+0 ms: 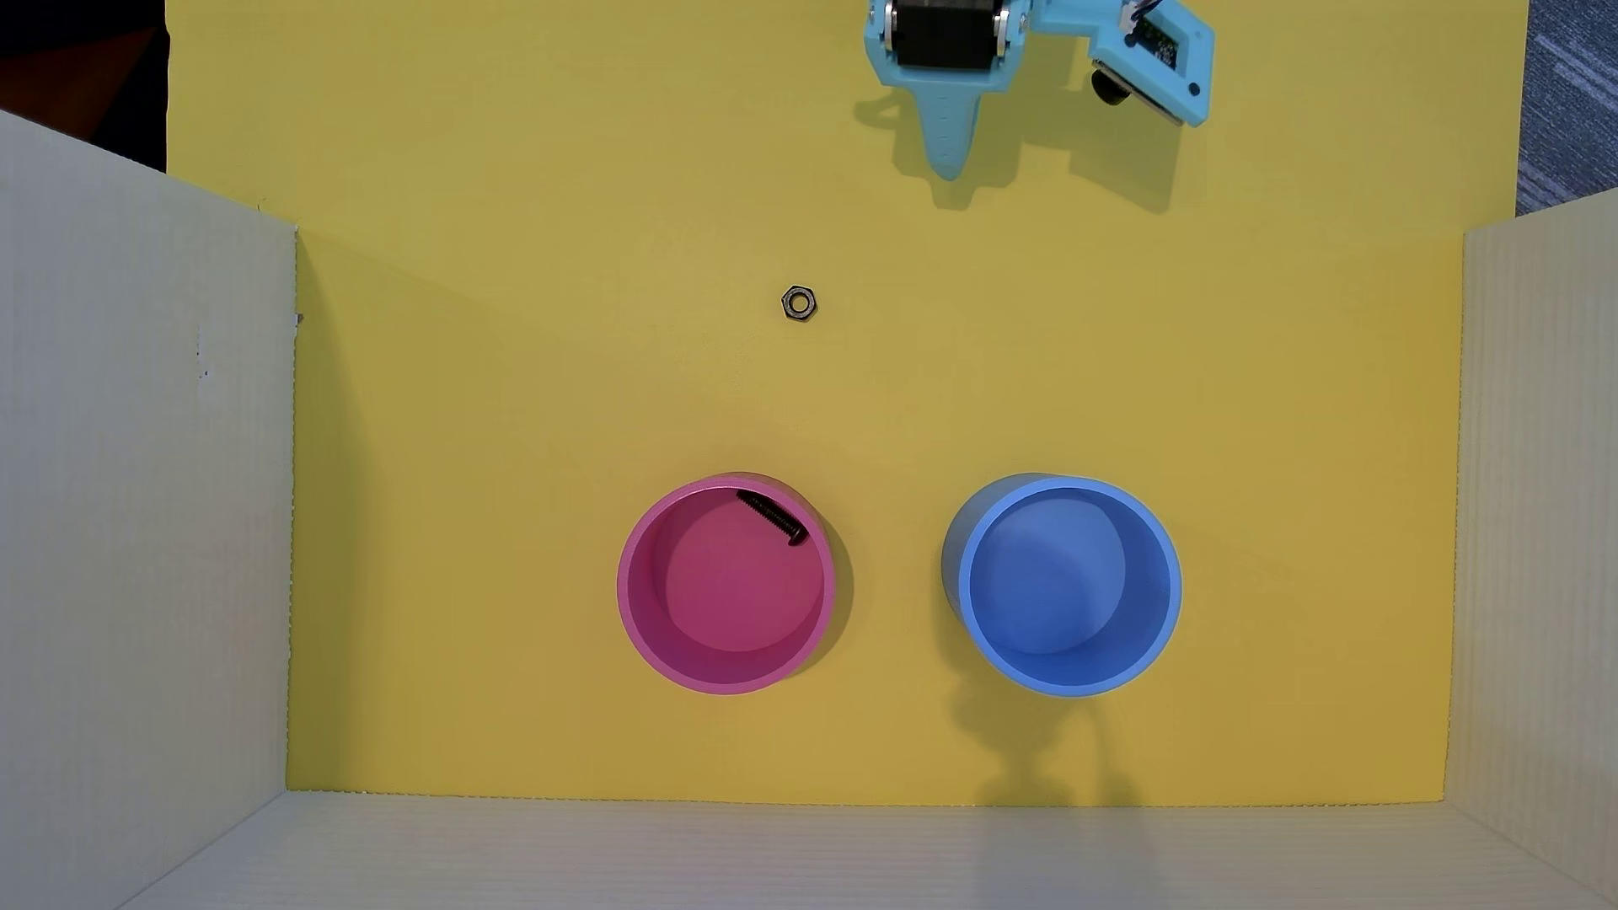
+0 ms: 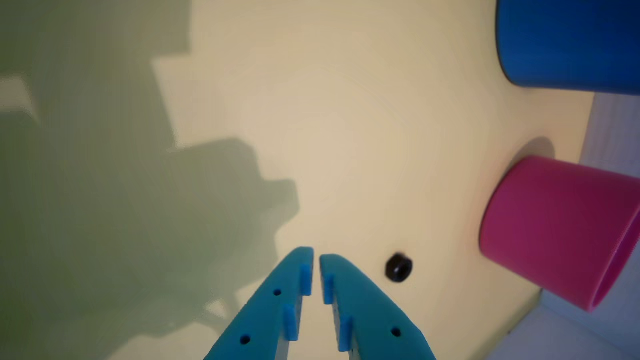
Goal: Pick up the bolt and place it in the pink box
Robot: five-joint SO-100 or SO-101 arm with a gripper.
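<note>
The black bolt lies inside the pink box, against its far wall in the overhead view. The pink box also shows at the right of the wrist view; the bolt is hidden there. My light-blue gripper is at the top of the overhead view, far from the box. In the wrist view the gripper has its fingers nearly together with a thin gap and nothing between them.
A small dark hex nut lies on the yellow mat between gripper and cups; it shows in the wrist view right of the fingertips. A blue round container stands beside the pink one. White cardboard walls enclose the mat.
</note>
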